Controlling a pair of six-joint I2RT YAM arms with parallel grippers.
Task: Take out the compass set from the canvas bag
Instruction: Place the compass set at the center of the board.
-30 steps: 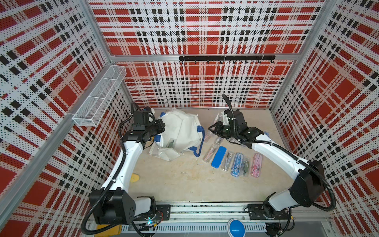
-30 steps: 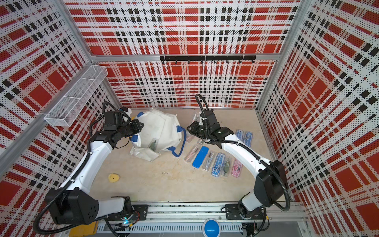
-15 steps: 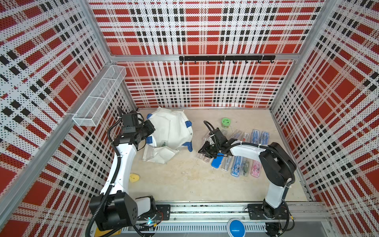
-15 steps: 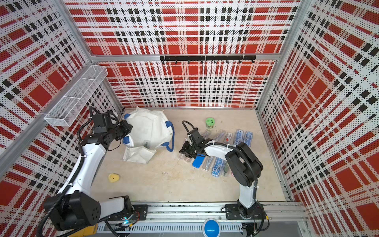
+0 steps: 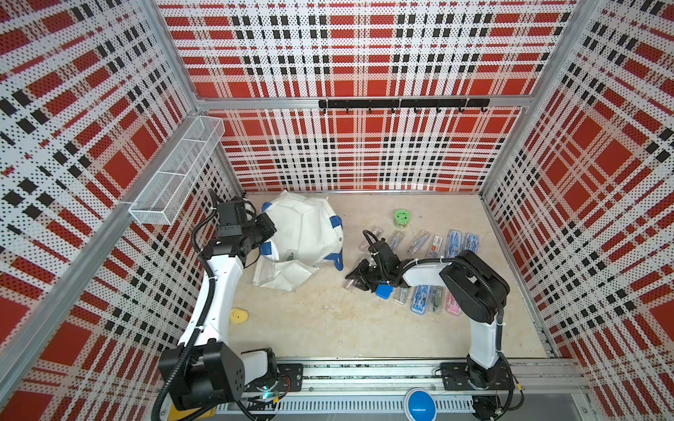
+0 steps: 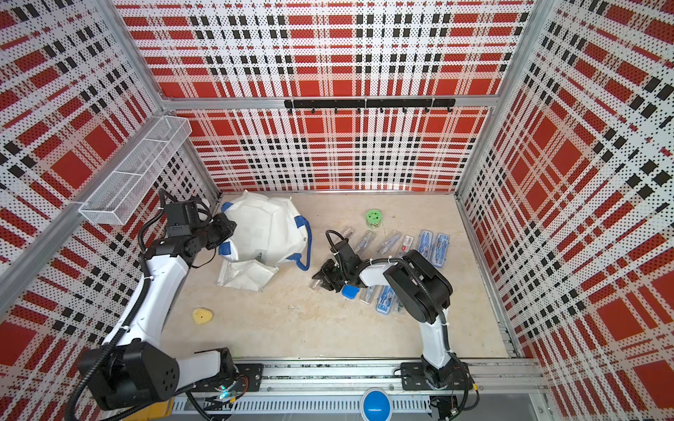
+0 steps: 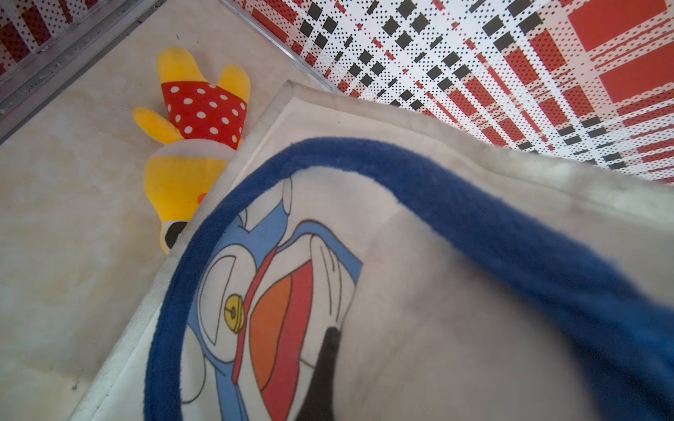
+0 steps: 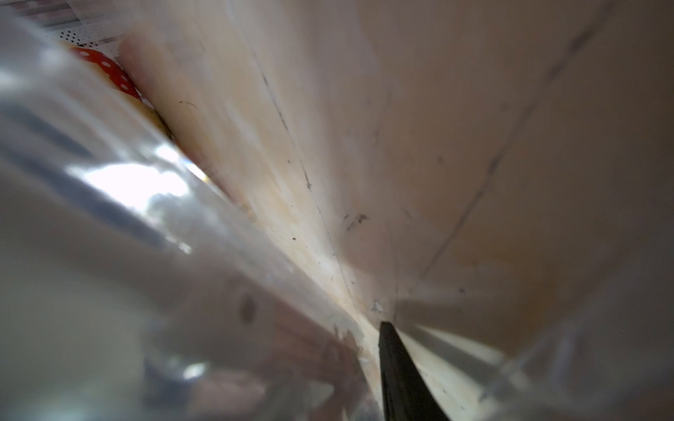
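In both top views the canvas bag (image 5: 306,233) sat puffed up at the back-left of the table (image 5: 328,328). The left gripper (image 5: 265,238) was pinched shut on it, right by a blue corner patch (image 5: 267,249). The right gripper (image 5: 358,280) was down low, well apart from the bag. Its jaws were part-closed on what looked like a clear-cased compass set (image 5: 349,285) at the end of the row of cases (image 5: 423,299). My read: this was the set-down, so lower it flat, release only once it rests, and don't nudge the neighbours. I couldn't tell from up there if it touched the table.

The left wrist view was mostly bag fabric and blue strap (image 7: 474,204), with a yellow plush toy (image 7: 197,120) half hidden behind. The bag's mouth and inside weren't visible.

The right wrist view was a blurry smear of clear plastic and one black fingertip (image 8: 397,364). The contents were unreadable.
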